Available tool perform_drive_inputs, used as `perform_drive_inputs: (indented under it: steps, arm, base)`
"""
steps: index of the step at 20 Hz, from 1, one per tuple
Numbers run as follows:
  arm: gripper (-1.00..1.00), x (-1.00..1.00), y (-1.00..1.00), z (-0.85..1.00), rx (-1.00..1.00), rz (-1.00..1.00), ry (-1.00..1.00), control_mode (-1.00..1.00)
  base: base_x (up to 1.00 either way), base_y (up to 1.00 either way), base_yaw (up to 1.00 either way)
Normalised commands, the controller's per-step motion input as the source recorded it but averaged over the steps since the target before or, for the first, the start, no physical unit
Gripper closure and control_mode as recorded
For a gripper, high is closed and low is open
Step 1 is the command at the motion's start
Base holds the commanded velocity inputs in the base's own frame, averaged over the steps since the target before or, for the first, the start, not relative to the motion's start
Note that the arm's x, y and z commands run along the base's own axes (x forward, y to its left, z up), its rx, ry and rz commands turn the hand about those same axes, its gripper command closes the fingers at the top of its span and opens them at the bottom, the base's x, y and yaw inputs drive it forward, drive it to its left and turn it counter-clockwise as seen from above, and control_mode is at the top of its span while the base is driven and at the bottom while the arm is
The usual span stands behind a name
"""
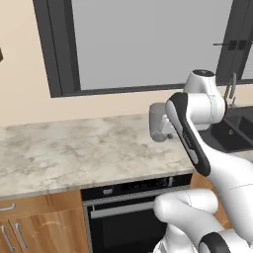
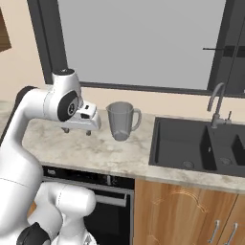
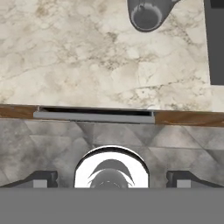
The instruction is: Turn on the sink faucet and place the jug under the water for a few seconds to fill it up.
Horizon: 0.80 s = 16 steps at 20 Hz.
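Observation:
The jug [image 2: 122, 120], a translucent grey pitcher whose handle points toward the sink, stands upright on the marble counter left of the sink [image 2: 181, 139]. In the hand view the jug [image 3: 148, 13] appears from above at the top edge. My gripper [image 2: 77, 131] hangs open over the floor just in front of the counter, left of the jug and apart from it, with nothing between its fingers [image 3: 41, 178]. The sink faucet [image 2: 216, 103] rises behind the black basins, and I see no water coming from it. The sink faucet [image 1: 231, 90] also peeks out past my arm in the left base view.
The marble counter [image 2: 95, 150] runs left from the sink, under a dark-framed window [image 2: 139, 43]. A black oven with a grey handle [image 3: 94, 115] sits below the counter edge. Wooden cabinet doors [image 2: 182, 215] are under the sink.

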Motion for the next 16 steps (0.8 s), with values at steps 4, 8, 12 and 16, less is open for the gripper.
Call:
perform_drive_inputs:
  steps: [4,8,12,16]
  arm:
    - [-1.00,0.00,0.00,0.00,0.00,0.00,0.00,1.00]
    - [-1.00,0.00,0.00,0.00,0.00,0.00,0.00,1.00]
    - [-1.00,0.00,0.00,0.00,0.00,0.00,0.00,1.00]
    - [-1.00,0.00,0.00,0.00,0.00,0.00,0.00,1.00]
  base:
    - [-0.67,-0.21,0.00]
    - [-0.39,-0.54,-0.02]
    - [-0.12,-0.72,-0.01]
    - [0.00,-0.79,0.00]
